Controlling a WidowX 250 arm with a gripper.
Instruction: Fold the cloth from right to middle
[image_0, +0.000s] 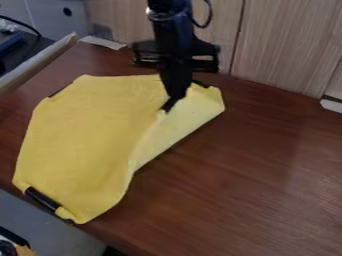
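Yellow cloth (87, 135) stretches diagonally over a brown wood-grain tabletop (254, 175), pinched by a black two-finger gripper (167, 106).
From left, the cloth's long axis runs from the tabletop's near-left edge up toward the pale wood-grain panel (287, 45) at upper right, its narrower end pointing that way; a short black bar (41, 198) shows at the lower-left edge of the fabric, partly covered by it. Most of the cloth spreads left of the gripper and down toward the lower left, while a paler flap (184, 117) slants beneath the fingertips and out to their right. The gripper hangs over the cloth's upper right part, its fingers narrow, closed on a raised fold.
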